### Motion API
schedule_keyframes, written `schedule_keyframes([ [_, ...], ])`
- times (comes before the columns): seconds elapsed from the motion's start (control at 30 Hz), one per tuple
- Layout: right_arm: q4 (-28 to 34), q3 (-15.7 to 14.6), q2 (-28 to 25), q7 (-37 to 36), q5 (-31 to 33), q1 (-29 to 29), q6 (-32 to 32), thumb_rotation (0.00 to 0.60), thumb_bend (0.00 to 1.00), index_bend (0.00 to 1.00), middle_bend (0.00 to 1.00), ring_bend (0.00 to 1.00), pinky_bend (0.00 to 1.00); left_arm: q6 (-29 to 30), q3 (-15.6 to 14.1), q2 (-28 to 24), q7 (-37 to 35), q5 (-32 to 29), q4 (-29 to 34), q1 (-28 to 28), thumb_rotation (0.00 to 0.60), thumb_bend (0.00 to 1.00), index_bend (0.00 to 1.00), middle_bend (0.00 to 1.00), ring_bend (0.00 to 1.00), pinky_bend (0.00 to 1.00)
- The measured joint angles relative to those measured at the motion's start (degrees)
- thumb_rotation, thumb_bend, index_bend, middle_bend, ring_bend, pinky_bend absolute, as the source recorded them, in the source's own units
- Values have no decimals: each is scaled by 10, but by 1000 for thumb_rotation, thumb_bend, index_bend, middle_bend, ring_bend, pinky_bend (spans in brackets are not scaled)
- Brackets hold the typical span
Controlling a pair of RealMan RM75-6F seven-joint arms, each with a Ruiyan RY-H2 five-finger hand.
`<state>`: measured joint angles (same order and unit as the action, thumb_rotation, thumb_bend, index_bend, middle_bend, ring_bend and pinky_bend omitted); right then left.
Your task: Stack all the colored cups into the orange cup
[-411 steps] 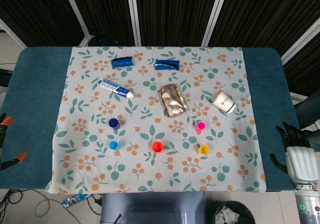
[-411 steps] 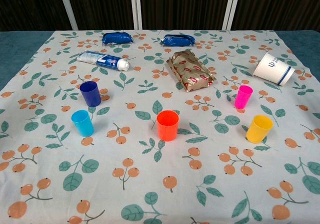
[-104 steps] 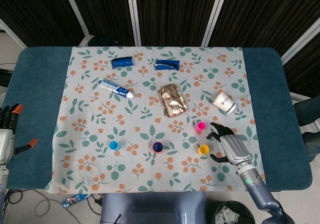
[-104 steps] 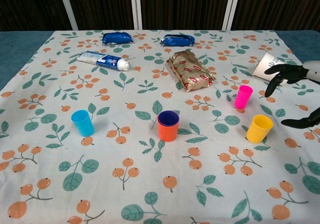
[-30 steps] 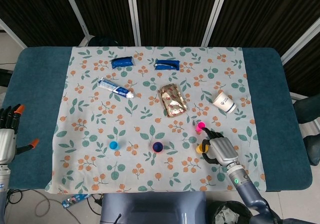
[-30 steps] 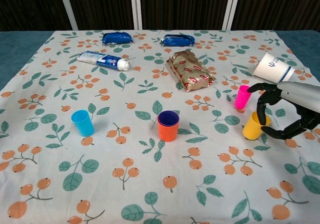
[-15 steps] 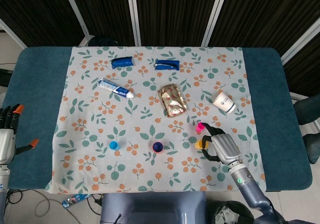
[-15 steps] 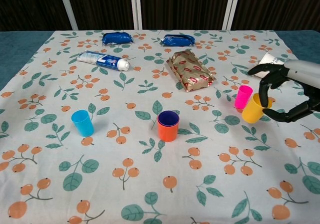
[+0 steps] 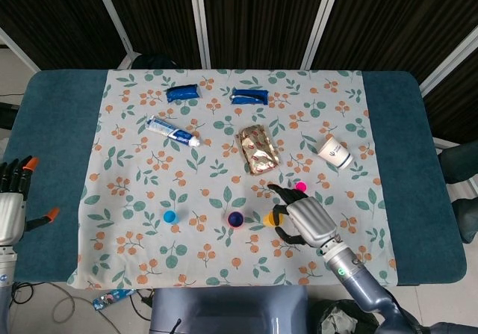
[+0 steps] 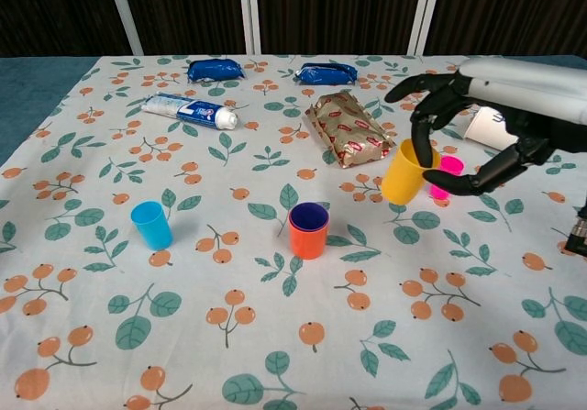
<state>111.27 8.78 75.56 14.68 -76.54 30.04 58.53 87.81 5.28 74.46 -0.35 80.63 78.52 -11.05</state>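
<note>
The orange cup (image 10: 308, 231) stands at mid-table with the dark blue cup (image 9: 236, 218) nested inside it. My right hand (image 10: 463, 121) holds the yellow cup (image 10: 402, 172) tilted in the air, right of the orange cup and above the cloth; in the head view the right hand (image 9: 305, 220) covers most of the yellow cup (image 9: 270, 219). The pink cup (image 10: 448, 175) stands on the cloth just behind it. The light blue cup (image 10: 151, 225) stands to the left. My left hand (image 9: 10, 199) hangs open off the table's left edge.
A white paper cup (image 10: 488, 127) lies on its side at the right. A foil snack pack (image 10: 348, 129), a toothpaste tube (image 10: 189, 111) and two blue packets (image 10: 214, 69) lie further back on the floral cloth (image 10: 275, 337).
My right hand has lifted the yellow cup higher and carried it left, toward the orange cup. The left hand has moved slightly in toward the table.
</note>
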Motion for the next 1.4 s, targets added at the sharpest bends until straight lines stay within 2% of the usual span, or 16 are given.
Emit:
schedule_keyframes([
  [0.2,0,7,45,50,20,20,-1,600,553,735,122,200,231,-4,5,-2,5,-6,4,2,600,72,43,37,0,30],
  [0.57,-35,19,130,117,68,55,6,600,553,735,122,200,230,-11,9,-4,0,-7,4,3,600,72,43,37,0,30],
  [1.0,-77,31,173,145,122,87,-5,600,553,735,122,200,231,-12,13,-7,-3,-6,4,5,600,72,43,37,0,30],
  [1.4,-95,29,191,151,131,100,-2,600,553,735,122,200,231,-16,17,-9,-5,-6,3,6,600,72,43,37,0,30],
])
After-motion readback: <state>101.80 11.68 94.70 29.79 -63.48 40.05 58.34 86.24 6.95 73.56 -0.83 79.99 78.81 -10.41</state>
